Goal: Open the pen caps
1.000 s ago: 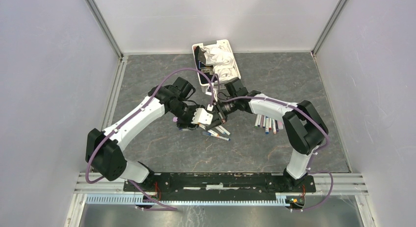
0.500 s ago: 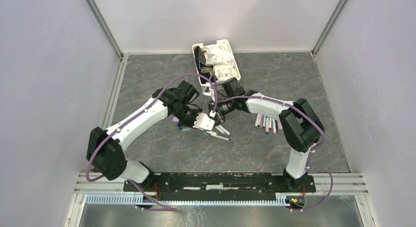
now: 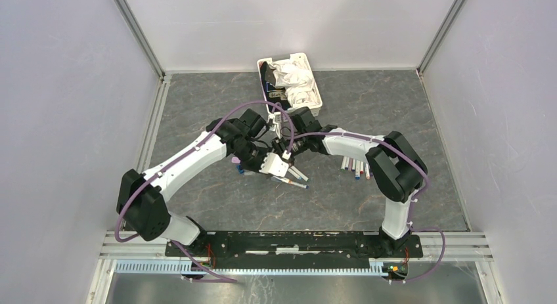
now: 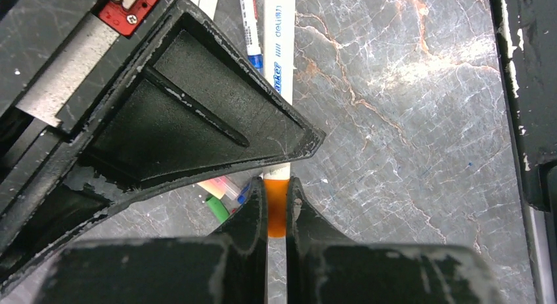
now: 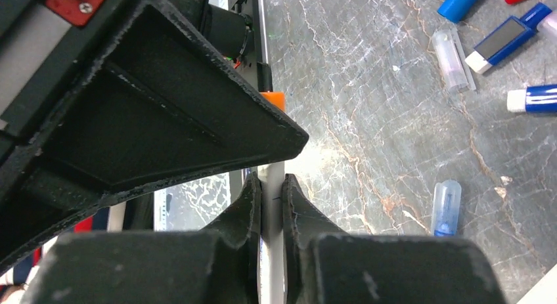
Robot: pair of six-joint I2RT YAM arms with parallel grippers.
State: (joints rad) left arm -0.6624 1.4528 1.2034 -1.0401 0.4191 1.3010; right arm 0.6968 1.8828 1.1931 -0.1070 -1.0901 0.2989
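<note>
Orange pen cap [image 4: 277, 212] sits pinched between the closed fingers of the left gripper [image 4: 277, 186], while the white barrel [image 5: 272, 171] of the same pen is clamped in the right gripper [image 5: 271, 182]. The two grippers meet over the middle of the grey marbled table [image 3: 197, 100]. Loose pens [image 3: 297, 180] lie just nearer than the grippers, a row of pens [image 3: 355, 165] lies toward the right edge, and a white basket [image 3: 316, 88] stands at the far edge.

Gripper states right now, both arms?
Left gripper: closed on the orange cap.
Right gripper: closed on the pen's white barrel.
</note>
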